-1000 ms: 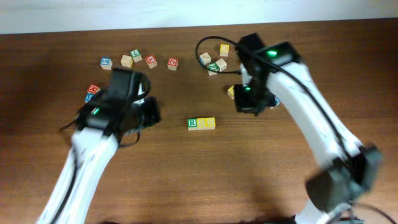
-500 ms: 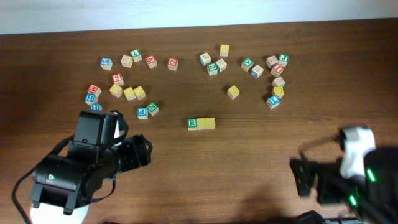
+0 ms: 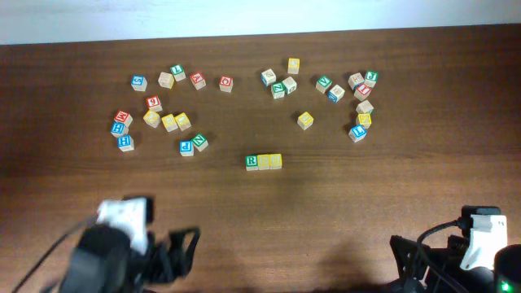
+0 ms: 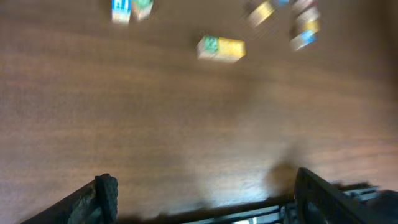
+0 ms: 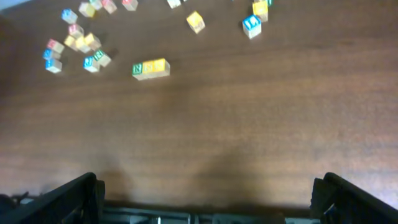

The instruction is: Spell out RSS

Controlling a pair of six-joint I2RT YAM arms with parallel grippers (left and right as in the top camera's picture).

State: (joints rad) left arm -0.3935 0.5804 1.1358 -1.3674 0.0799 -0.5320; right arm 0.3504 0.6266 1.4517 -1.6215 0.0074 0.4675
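rss row [image 3: 264,162]: r legible, yellows unreadable | left gripper [image 4: 205,193] wide | right gripper [image 5: 208,194] wide

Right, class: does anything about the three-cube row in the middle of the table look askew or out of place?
Nothing stands out. The green R cube and two yellow cubes sit touching in one straight row. The other cubes lie scattered beyond it.

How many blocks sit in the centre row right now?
3, touching in a line: the green R block on the left, the middle yellow block, and the end yellow block on the right.
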